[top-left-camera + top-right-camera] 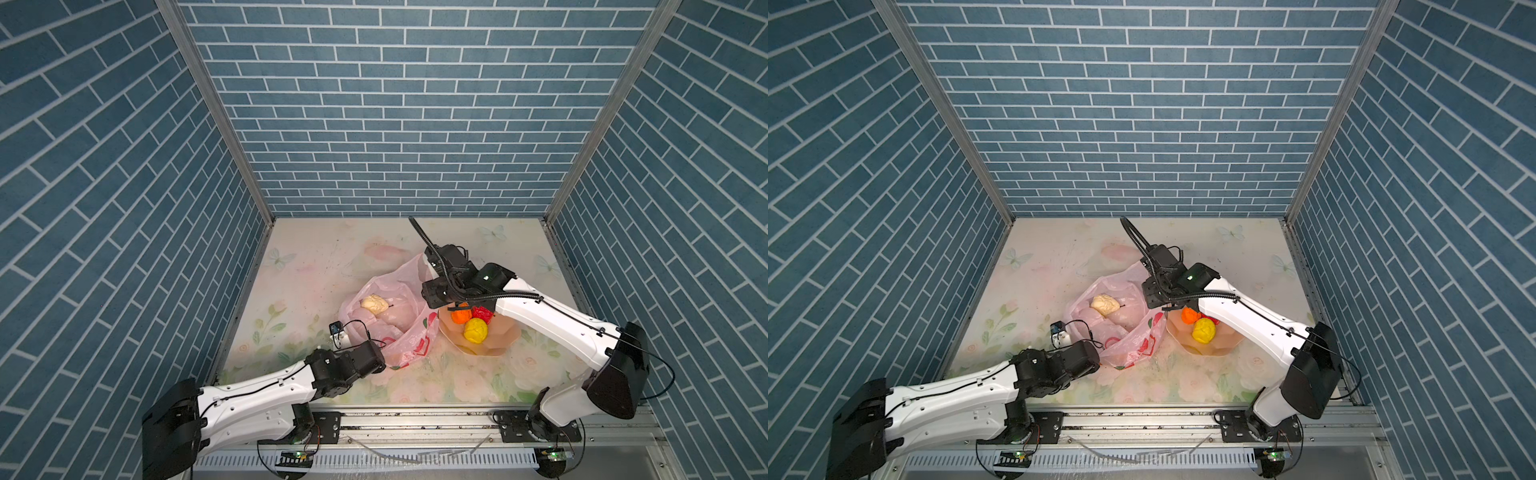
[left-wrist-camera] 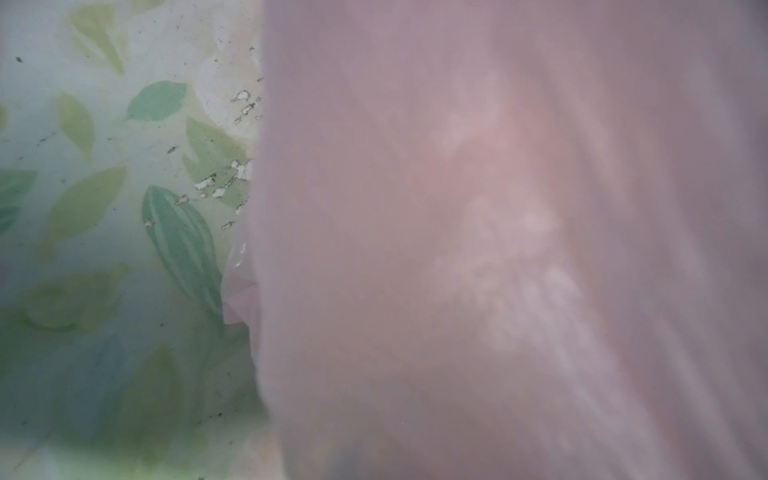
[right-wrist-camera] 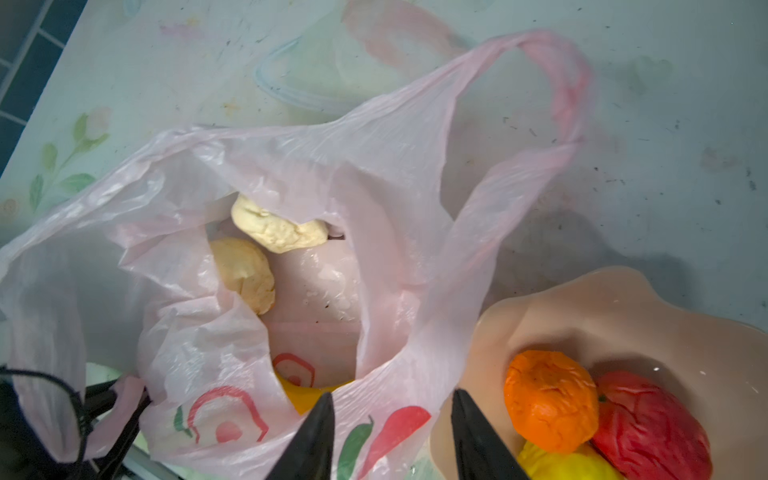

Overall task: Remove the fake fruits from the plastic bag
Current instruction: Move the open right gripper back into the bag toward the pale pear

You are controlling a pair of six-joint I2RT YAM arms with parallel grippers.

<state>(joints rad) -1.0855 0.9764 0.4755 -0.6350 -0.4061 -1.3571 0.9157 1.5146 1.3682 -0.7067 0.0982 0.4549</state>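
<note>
Sagging open, the plastic bag (image 3: 374, 166) holds perhaps three fake fruits (image 3: 276, 230).

Pink bag (image 1: 405, 328) open on table (image 1: 316, 266).
Two cream fruits (image 3: 277, 229) are seen inside; orange ball (image 1: 459, 316), red ball (image 1: 483, 312) and yellow ball (image 1: 475, 331) lie in the adjacent bowl (image 1: 503, 336).

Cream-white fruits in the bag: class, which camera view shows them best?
The right wrist view: it looks into the open plastic bag, showing both cream-white fruits large. Both top views show one, small. The left wrist view shows only blurred pink plastic and table.
</note>
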